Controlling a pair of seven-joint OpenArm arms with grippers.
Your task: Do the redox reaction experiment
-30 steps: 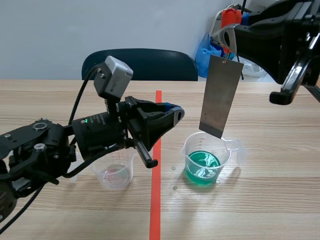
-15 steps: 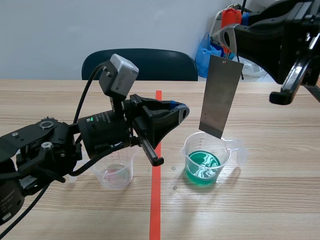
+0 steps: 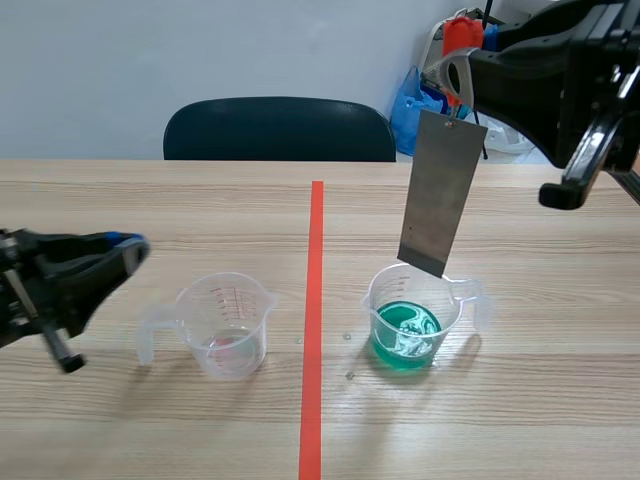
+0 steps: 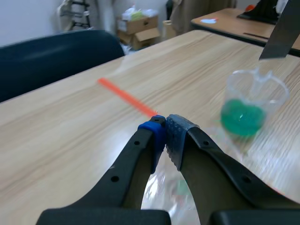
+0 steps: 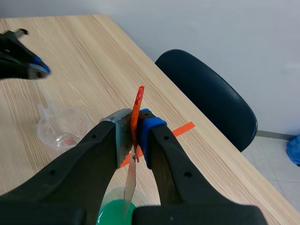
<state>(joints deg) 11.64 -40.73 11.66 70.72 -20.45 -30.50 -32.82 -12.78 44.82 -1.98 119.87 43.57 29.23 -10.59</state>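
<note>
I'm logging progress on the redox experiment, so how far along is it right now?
Done: green liquid sits in the beaker, and the right gripper is shut on the metal strip. In hand: the strip hangs over that beaker, its lower end near the rim, above the liquid. Left: dipping it in. The left gripper is shut, empty.
</note>
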